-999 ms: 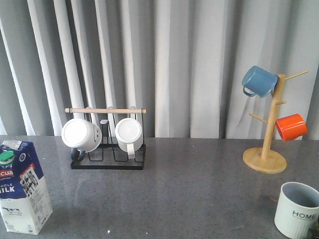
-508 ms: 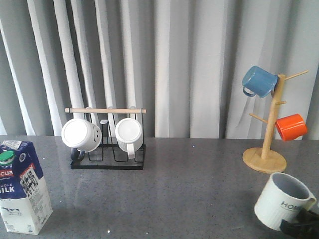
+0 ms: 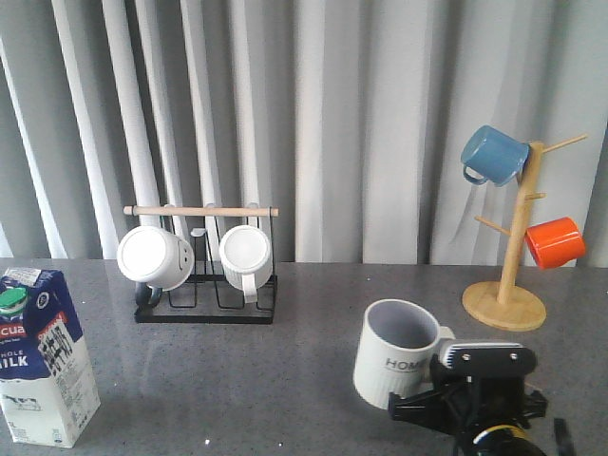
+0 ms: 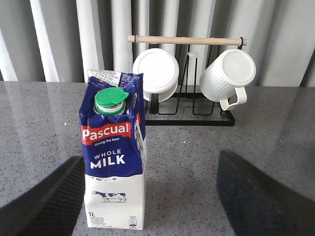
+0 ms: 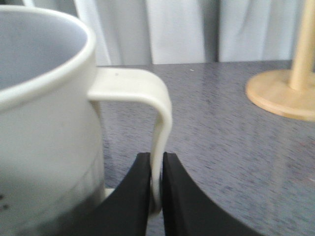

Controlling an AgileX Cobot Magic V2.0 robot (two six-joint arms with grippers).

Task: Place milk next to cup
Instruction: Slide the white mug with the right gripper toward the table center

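Carried leftward, cup (image 3: 397, 359) hangs pinched by its handle in right tool (image 5: 156, 196); left tool (image 4: 147, 196) spread

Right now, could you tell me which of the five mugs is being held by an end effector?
The pale ribbed HOME mug: the right end effector pinches its handle. The two white mugs sit on the black rack; the blue and orange ones hang on the wooden tree.

Open tabletop (image 3: 313, 370) between milk (image 3: 43, 356) and cup (image 3: 399, 361); mug rack (image 3: 204, 275) behind.

The blue-and-white milk (image 3: 40, 356) carton stands upright, green cap on top. The ribbed "HOME" cup (image 3: 399, 353) hangs tilted, well apart from it.
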